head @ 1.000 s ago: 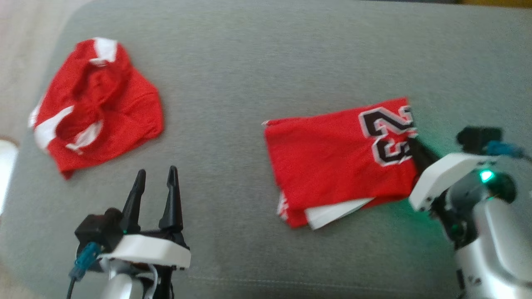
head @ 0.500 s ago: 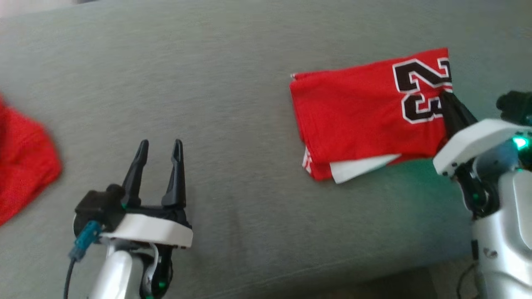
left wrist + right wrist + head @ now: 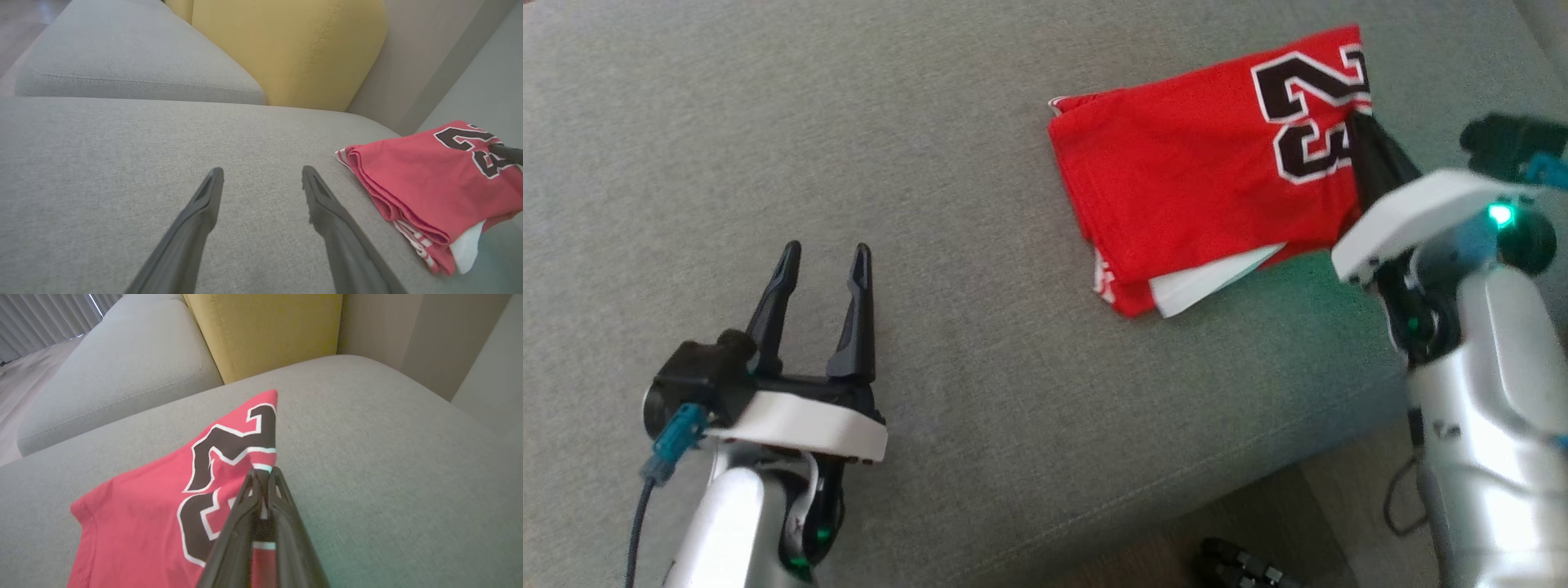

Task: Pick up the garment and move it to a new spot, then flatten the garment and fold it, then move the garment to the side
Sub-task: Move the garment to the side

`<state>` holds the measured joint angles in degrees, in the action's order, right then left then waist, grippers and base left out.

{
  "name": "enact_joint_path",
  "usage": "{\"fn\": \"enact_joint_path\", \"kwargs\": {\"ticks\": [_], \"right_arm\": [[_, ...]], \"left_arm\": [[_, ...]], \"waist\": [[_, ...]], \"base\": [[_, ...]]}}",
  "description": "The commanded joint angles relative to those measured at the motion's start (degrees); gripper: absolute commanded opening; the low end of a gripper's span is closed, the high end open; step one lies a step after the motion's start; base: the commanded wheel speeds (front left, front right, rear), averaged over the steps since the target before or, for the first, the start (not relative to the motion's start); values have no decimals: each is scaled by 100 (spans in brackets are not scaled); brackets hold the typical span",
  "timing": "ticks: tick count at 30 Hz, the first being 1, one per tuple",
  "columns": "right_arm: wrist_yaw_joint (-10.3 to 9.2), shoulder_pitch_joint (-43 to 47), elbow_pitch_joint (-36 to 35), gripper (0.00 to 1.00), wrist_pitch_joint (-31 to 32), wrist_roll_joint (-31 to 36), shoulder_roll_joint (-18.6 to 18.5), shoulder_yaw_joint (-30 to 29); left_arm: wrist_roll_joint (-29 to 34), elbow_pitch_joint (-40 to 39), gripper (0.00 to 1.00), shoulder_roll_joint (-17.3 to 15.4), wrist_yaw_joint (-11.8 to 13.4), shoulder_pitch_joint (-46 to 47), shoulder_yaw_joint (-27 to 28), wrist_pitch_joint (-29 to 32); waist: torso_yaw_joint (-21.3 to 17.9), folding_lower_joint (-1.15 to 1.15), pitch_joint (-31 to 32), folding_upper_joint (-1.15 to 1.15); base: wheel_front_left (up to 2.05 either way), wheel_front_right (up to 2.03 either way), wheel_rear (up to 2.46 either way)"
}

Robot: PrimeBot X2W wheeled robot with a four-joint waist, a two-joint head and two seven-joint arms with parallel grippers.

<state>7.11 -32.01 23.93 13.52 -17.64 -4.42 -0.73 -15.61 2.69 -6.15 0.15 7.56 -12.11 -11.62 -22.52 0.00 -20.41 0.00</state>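
The garment [image 3: 1192,171] is a red jersey with a black and white number, folded into a flat stack with a white layer showing at its near corner. It lies on the grey sofa cushion [image 3: 980,114]. My right gripper [image 3: 1360,122] is shut on the garment's right edge, beside the number. In the right wrist view the fingertips [image 3: 263,471] pinch the red cloth [image 3: 143,506]. My left gripper [image 3: 823,249] hovers open over bare cushion to the left and holds nothing. The left wrist view has its gripper [image 3: 261,175] spread apart, with the garment [image 3: 425,183] off to the right.
A yellow back cushion [image 3: 294,45] stands behind the seat, and a second grey seat cushion [image 3: 122,53] adjoins it. The seat's front edge [image 3: 1176,506] runs across the lower right. Below it are the floor [image 3: 1315,506] and a dark object [image 3: 1233,563].
The head camera has swung, so the crumpled red garment at the left has left the picture. My right gripper still grips the folded garment. The left gripper stays open.
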Motion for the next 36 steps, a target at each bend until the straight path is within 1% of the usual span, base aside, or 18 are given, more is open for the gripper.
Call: {"fn": "enact_joint_path", "kwargs": {"ticks": [1,4,7,14,19,22,25,28,34,35,36], "right_arm": [[37,-332,-155,0,-73,17,8,83],[37,-734,178,0,-145,137,-44,10],[37,-1174,620,0,-236,335,-207,-139],[37,-1933,1641,0,-469,984,-879,-610],[37,-2209,2051,0,-602,1370,-1279,-899],[37,-2343,2213,0,-661,1571,-1446,-1077],[37,-2465,2315,0,-720,1777,-1548,-1224],[37,-2529,2389,0,-703,1804,-1524,-1282],[37,-2558,2514,0,-828,2165,-1575,-1315],[37,-2545,2544,1,-844,2241,-1569,-1320],[37,-2530,2574,28,-859,2304,-1552,-1337]], "left_arm": [[35,-224,100,-77,32,149,177,2],[16,-247,100,-95,53,152,198,-4],[8,-274,100,-97,64,166,187,-11],[-16,-319,100,-87,85,166,149,-50],[-40,-342,100,-91,106,145,152,-86],[-44,-352,100,-90,113,145,135,-99],[-43,-372,100,-90,119,152,108,-104],[-42,-381,100,-93,123,154,94,-107],[-54,-393,100,-102,145,142,67,-111],[-58,-388,100,-101,149,146,63,-112],[-61,-382,100,-101,152,149,58,-113]], "waist": [[38,0,1,0],[129,0,-1,0],[257,0,-9,0],[581,0,-52,0],[722,0,-65,0],[774,0,-84,0],[821,0,-111,0],[844,0,-120,0],[901,0,-147,0],[910,0,-147,0],[919,0,-147,0]], "base": [[0,0,0],[0,0,0],[0,0,0],[0,0,0],[0,0,0],[0,0,0],[0,0,0],[0,0,0],[0,0,0],[0,0,0],[0,0,0]]}}
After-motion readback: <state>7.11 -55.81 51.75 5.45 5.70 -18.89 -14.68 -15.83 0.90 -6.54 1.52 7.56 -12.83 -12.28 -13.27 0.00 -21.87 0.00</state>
